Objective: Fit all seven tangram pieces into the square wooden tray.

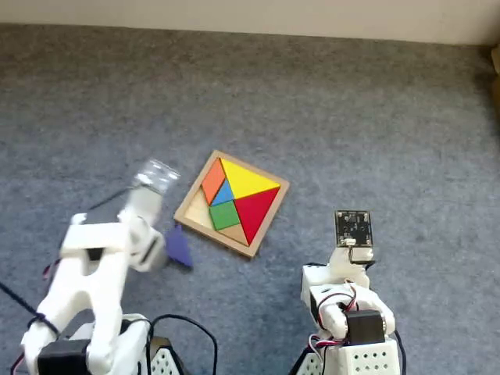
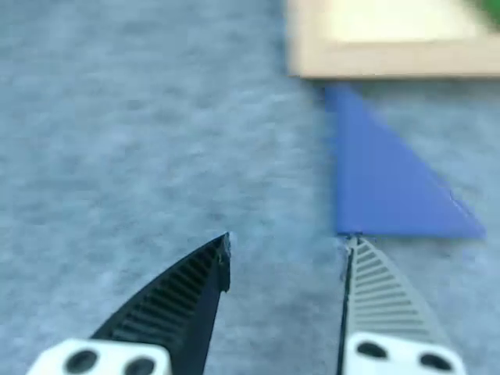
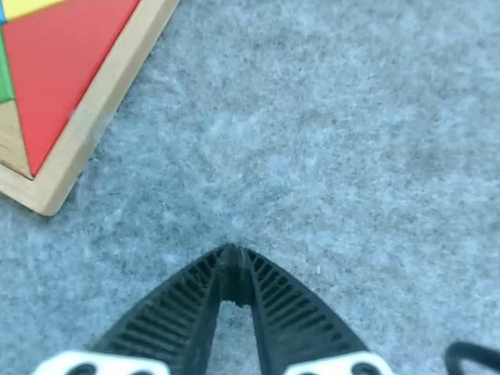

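Nearest the arms' bases, the right pincer hangs low over the grey-carpeted bench with its jaws closed tip to tip on nothing. It is off the red side of the tray. The left pincer is spread wide and empty, and its pale finger ends right at the edge of one loose blue triangle.

That triangle lies flat on the bench. Its long axis runs away from the arms, and one sharp corner points at the tray's outer rim, just beside it.

Farther out, the single square wooden tray sits corner-on to the arms. Six pieces lie flat inside it:
- one orange piece
- one small blue triangle
- one yellow triangle
- one red triangle
- one green square
- one small tan triangle

Bare wood shows along the side nearest the loose triangle.
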Controlling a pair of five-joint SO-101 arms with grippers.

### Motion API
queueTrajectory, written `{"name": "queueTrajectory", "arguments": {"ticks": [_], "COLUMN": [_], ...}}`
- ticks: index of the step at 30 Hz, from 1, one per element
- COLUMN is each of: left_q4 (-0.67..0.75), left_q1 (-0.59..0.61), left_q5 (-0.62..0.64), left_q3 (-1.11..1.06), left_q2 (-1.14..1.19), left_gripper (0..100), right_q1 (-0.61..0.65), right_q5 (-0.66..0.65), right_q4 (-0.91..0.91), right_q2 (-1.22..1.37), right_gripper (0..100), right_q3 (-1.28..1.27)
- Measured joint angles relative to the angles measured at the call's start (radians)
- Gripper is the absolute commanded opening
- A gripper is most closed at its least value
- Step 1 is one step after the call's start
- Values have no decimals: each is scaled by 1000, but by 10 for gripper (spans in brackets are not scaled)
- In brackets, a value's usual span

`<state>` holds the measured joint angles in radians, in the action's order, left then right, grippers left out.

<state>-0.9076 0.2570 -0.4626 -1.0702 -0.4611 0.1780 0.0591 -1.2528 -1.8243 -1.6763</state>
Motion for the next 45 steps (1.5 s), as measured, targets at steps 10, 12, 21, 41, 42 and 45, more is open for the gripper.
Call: {"name": "queueTrajectory", "arguments": {"ticks": [10, 12, 21, 41, 42, 45], "left_q4": [41, 41, -11, -133, -133, -137], "left_q1": [140, 129, -38, -140, -144, -143], "left_q5": [284, 301, 172, 75, 75, 75], "left_q3": [157, 158, 158, 477, 483, 505], "left_q2": [0, 0, 0, 493, 514, 555], "left_gripper": [234, 236, 236, 235, 234, 234], "right_q1": [0, 0, 0, 0, 0, 0], "right_q5": [0, 0, 0, 0, 0, 0], "right_q4": [0, 0, 0, 0, 0, 0], "right_q2": [0, 0, 0, 0, 0, 0], "right_gripper": [7, 7, 7, 7, 7, 7], "right_q3": [0, 0, 0, 0, 0, 0]}}
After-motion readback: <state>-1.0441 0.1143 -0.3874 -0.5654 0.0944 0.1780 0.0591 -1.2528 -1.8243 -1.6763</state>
